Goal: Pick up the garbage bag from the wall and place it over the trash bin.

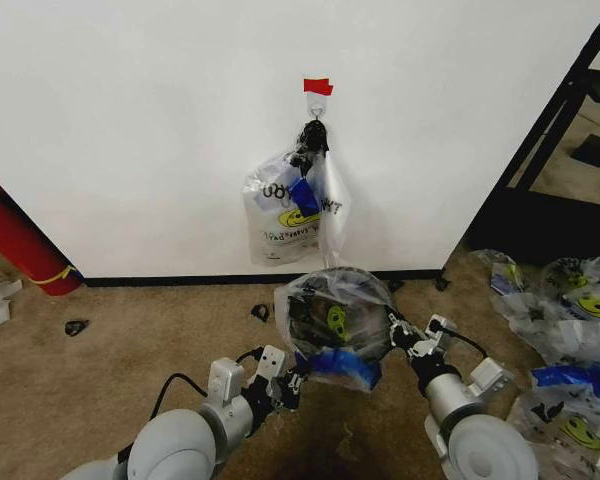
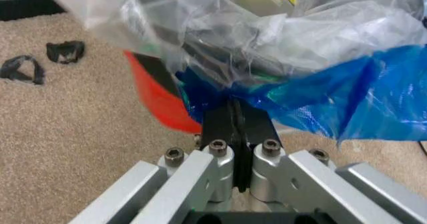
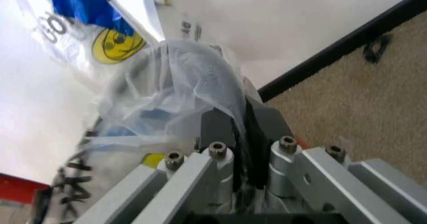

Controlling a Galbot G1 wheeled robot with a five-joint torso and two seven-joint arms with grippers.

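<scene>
The garbage bag (image 1: pixel 335 320), see-through with blue patches and a yellow smiley, is spread over the trash bin (image 1: pixel 305 322), whose dark mesh shows through the plastic. The bin's red base (image 2: pixel 157 98) shows in the left wrist view. My left gripper (image 1: pixel 300 378) (image 2: pixel 233 108) is shut on the bag's blue lower edge at the near side. On the bag's right side, my right gripper (image 1: pixel 393 330) (image 3: pixel 241 119) is shut on clear plastic. Behind stands the white wall (image 1: pixel 130 120) with its hook (image 1: pixel 317 108) and red tape (image 1: pixel 318 87).
A bunch of like bags (image 1: pixel 290 210) hangs from the hook just behind the bin. A red cylinder (image 1: pixel 20 240) leans at the far left. A heap of smiley bags (image 1: pixel 570 340) lies on the carpet at the right. Black scraps (image 1: pixel 76 327) lie on the floor.
</scene>
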